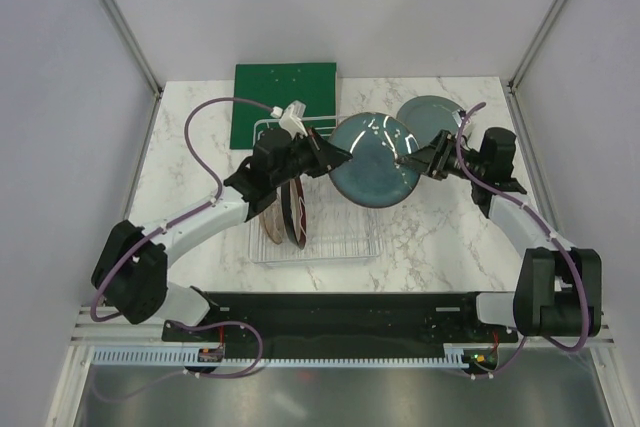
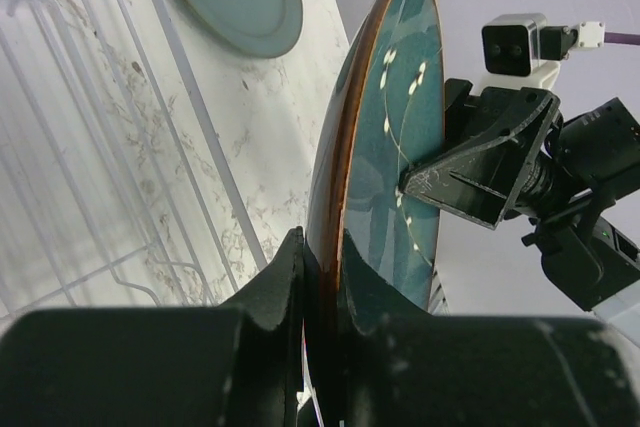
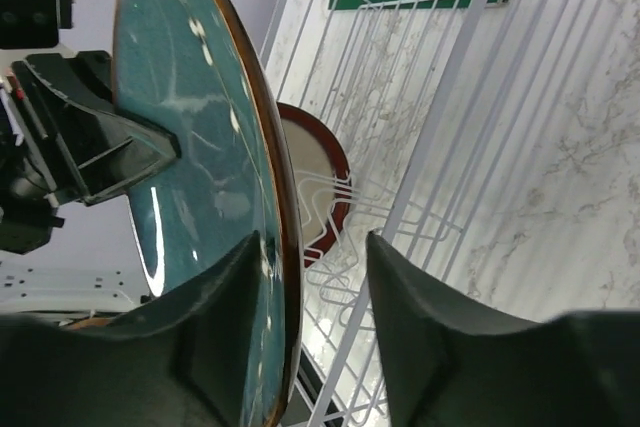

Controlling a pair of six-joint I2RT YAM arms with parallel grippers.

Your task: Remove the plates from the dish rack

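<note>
Top view: dark teal plate (image 1: 372, 162) held between both tools, above the dish rack's (image 1: 330, 247) edge. Left wrist: left tool (image 2: 320, 257) clamps its rim. Right wrist: right tool (image 3: 310, 247) straddles the rim, gaping; clamp before left releases.

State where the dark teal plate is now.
Top view, centre: the dark teal plate is pinched by the left gripper over the right end of the dish rack, right gripper at its opposite edge, pale plate behind.

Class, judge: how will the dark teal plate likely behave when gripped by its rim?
The teal plate is probably slippery: its glaze shows bright reflections. It looks like stiff ceramic, likely breakable if dropped. Pinched at its rim, it might swing.
</note>
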